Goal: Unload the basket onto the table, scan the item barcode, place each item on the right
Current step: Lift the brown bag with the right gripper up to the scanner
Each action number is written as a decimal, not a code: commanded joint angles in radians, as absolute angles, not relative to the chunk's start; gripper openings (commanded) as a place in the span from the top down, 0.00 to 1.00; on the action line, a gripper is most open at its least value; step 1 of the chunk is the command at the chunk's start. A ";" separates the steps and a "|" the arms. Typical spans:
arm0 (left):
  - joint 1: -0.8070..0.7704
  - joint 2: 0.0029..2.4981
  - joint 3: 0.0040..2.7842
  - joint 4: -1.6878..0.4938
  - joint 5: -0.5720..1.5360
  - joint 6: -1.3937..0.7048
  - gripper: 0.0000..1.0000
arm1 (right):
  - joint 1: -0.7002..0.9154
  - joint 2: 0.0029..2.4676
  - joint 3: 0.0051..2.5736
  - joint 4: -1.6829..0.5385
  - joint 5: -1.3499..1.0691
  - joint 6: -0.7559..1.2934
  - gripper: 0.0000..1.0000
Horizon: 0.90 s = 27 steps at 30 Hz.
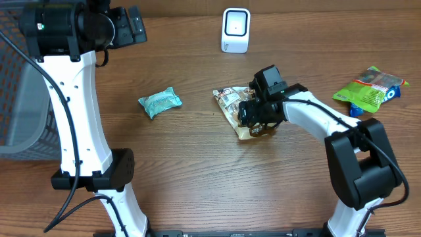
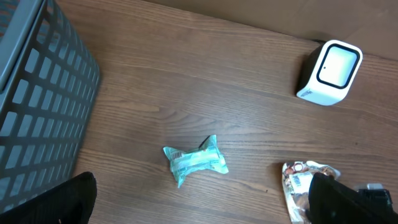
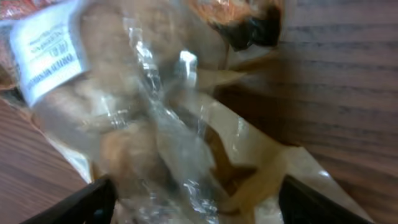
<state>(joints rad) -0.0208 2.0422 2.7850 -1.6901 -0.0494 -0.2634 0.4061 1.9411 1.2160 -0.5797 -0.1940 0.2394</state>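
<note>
Grey basket (image 1: 13, 99): at left edge of tabletop (image 1: 197, 184). Left hand (image 1: 131, 26): spread, empty, near far-left corner. Teal packet (image 1: 160, 102): left of centre. White scanner (image 1: 235, 29): at far edge. Clear snack bag (image 1: 231, 102): laid flat at centre, straddled by right hand (image 1: 251, 114), fingers spread, no pinch confirmed. Green packet (image 1: 368, 89): at right edge. Scan judged not yet begun; lifting and presenting remain.
</note>
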 commanded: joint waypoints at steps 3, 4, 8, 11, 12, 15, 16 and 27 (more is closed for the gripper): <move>-0.027 2.024 2.783 -1.689 -0.052 -0.270 0.00 | 0.406 1.999 1.190 -0.576 -0.181 0.236 0.64; -0.027 2.024 2.783 -1.689 -0.052 -0.270 0.00 | 0.406 2.000 1.190 -0.576 -0.181 0.236 0.74; -0.027 2.024 2.783 -1.689 -0.052 -0.270 0.00 | 0.406 1.998 1.195 -0.569 -0.181 0.228 0.96; -0.027 2.024 2.783 -1.689 -0.052 -0.270 0.00 | 0.404 1.975 1.222 -0.592 -0.190 0.205 0.96; -0.027 2.024 2.783 -1.689 -0.052 -0.270 0.00 | 0.403 1.962 1.232 -0.602 -0.196 0.195 0.96; -0.027 2.024 2.783 -1.689 -0.052 -0.270 0.00 | 0.404 1.893 1.281 -0.654 -0.228 0.165 0.96; -0.027 2.024 2.783 -1.689 -0.052 -0.270 0.00 | 0.404 1.867 1.300 -0.675 -0.249 0.149 0.96; -0.027 2.024 2.783 -1.689 -0.052 -0.270 0.00 | 0.403 1.606 1.460 -0.765 -0.398 0.025 0.96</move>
<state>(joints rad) -0.0208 2.0422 2.7850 -1.6905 -0.0494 -0.2634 0.4065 1.6814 1.4124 -0.7700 -0.3511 0.0689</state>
